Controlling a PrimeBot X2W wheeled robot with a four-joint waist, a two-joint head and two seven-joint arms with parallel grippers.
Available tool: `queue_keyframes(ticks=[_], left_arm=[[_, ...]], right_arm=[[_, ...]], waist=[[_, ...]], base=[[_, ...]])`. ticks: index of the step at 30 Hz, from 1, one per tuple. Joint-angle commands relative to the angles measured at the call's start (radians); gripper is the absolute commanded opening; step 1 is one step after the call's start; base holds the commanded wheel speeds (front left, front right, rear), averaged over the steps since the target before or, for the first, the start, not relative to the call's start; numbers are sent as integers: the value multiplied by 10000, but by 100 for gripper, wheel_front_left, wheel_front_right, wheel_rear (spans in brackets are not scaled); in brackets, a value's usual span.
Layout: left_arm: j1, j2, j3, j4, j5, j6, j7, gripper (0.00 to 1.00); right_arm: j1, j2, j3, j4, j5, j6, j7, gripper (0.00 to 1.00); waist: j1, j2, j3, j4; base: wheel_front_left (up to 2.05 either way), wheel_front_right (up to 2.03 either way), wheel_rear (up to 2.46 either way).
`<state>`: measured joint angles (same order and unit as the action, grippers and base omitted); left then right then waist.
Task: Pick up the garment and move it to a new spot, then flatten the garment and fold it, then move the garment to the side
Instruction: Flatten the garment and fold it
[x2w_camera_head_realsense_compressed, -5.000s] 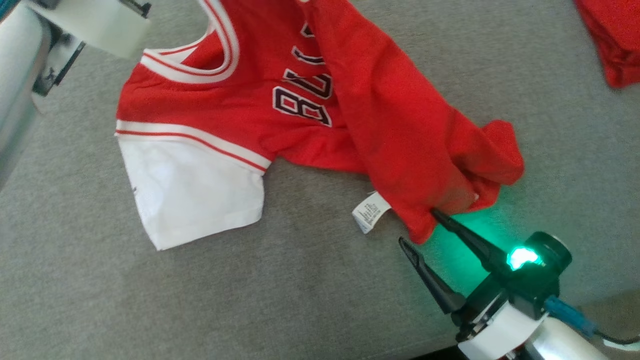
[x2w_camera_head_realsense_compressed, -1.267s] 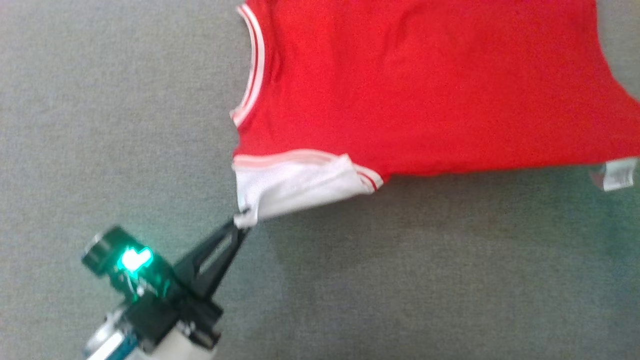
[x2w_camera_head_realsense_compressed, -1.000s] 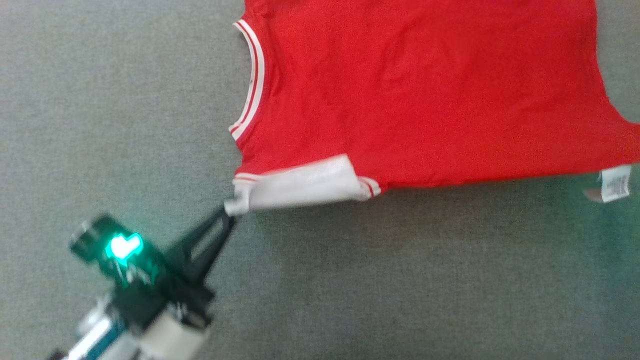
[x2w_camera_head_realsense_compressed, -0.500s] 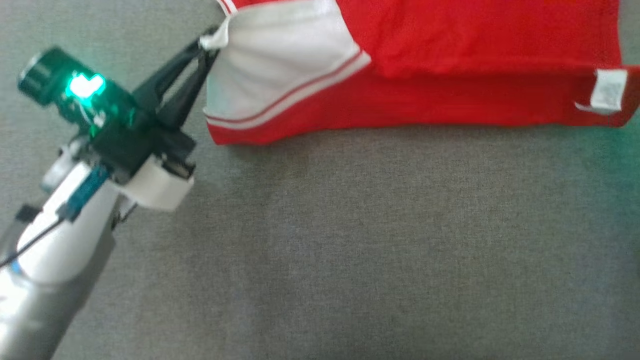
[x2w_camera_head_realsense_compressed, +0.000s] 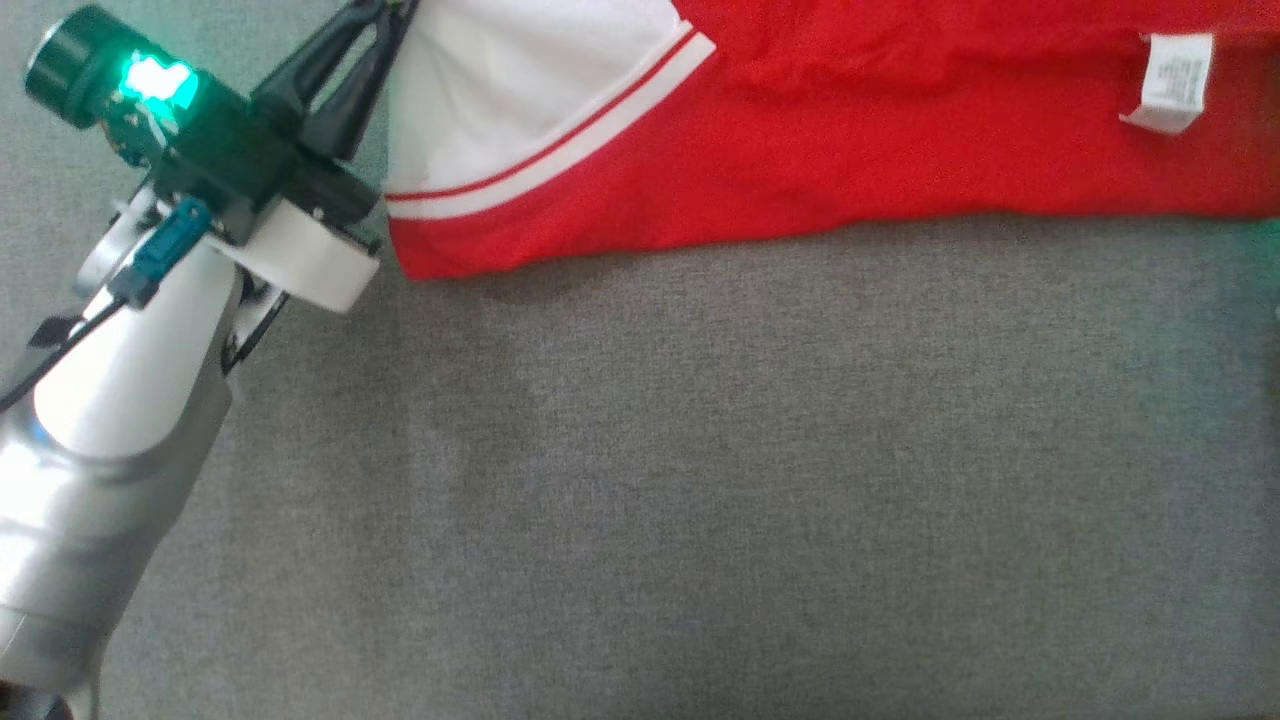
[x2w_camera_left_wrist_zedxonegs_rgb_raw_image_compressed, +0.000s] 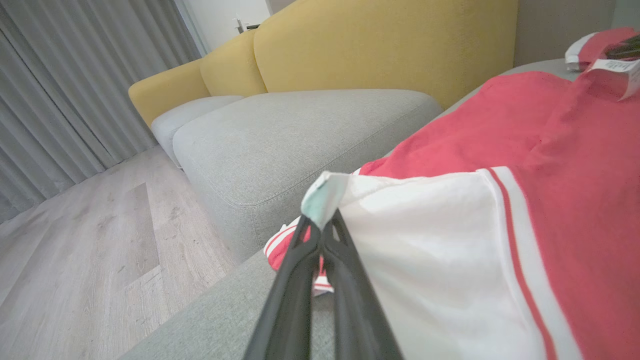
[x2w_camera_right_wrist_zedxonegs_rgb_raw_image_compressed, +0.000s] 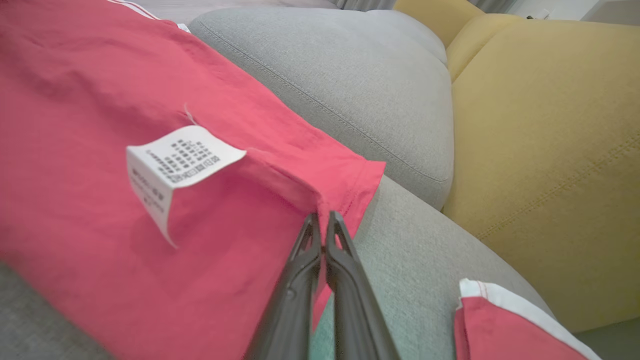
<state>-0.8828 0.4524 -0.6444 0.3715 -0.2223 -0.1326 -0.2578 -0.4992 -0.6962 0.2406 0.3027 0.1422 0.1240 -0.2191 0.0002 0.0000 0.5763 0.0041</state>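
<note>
Left end effector (x2w_camera_left_wrist_zedxonegs_rgb_raw_image_compressed: 322, 229) and right end effector (x2w_camera_right_wrist_zedxonegs_rgb_raw_image_compressed: 323, 220) are both pinched fully closed.

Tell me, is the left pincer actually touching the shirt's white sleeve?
Touching. In the left wrist view the left pincer is shut on a corner of the white sleeve, pinched between its tips.

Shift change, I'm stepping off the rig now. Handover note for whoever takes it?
Left gripper: shut on the corner of the white sleeve.
Right gripper: shut on the red hem corner beside the care label.
The garment is on the grey cushion, pinched at both corners, with sleeve and label facing up. It looks mid-fold.
Left to do: lay it down, release, finish folding, move it aside.
Another red-and-white piece lies nearby on the cushion.
</note>
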Motion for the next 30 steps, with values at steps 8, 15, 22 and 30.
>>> queue_keyframes(ticks=[8,15,22,30], left_arm=[[658,-486,1860,-677,-46,1126,-40,100],[3284,-1888,2829,-1098,-1275,1268,-40,100],[4330,-2514,2939,-157,-1963,1239,61,100],[4333,-2512,2543,875,-2095,980,916,100]], right_arm=[[-530,526,-258,83,-310,67,-420,100],[306,1146,-751,-427,-296,67,-424,100],[814,1433,-1020,-551,-308,67,-425,100],[1016,1537,-1166,-669,-261,67,-426,100]], waist=[[-2,0,-67,17],[-2,0,-533,0],[-2,0,-747,-38],[-2,0,-747,-112]], base=[[0,0,0],[0,0,0],[0,0,0],[0,0,0]])
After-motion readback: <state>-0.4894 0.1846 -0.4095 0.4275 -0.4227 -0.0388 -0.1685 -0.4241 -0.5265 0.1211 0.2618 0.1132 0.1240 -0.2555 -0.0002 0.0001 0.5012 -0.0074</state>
